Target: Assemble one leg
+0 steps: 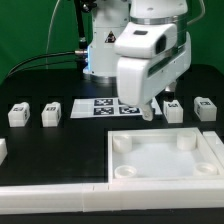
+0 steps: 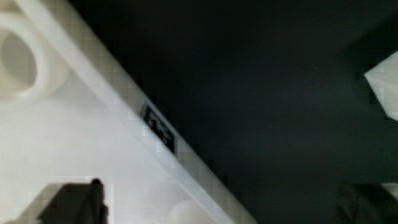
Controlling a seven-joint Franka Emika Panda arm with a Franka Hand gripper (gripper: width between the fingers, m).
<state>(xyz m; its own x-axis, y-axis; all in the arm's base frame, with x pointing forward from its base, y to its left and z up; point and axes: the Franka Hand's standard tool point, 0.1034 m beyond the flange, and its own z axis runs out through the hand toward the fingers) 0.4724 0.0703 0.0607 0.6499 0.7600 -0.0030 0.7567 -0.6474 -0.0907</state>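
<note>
Four white legs with marker tags lie on the black table in the exterior view: two at the left and two at the right. My gripper hangs above the far edge of the large white panel, just left of the nearer right leg. In the wrist view the gripper is open and empty, one finger over the panel and the other over the dark table. A white leg corner shows at the frame's edge.
The marker board lies behind the gripper. The panel has round corner sockets and a tag on its side wall. A white rail runs along the front edge, with a white block at the exterior view's left.
</note>
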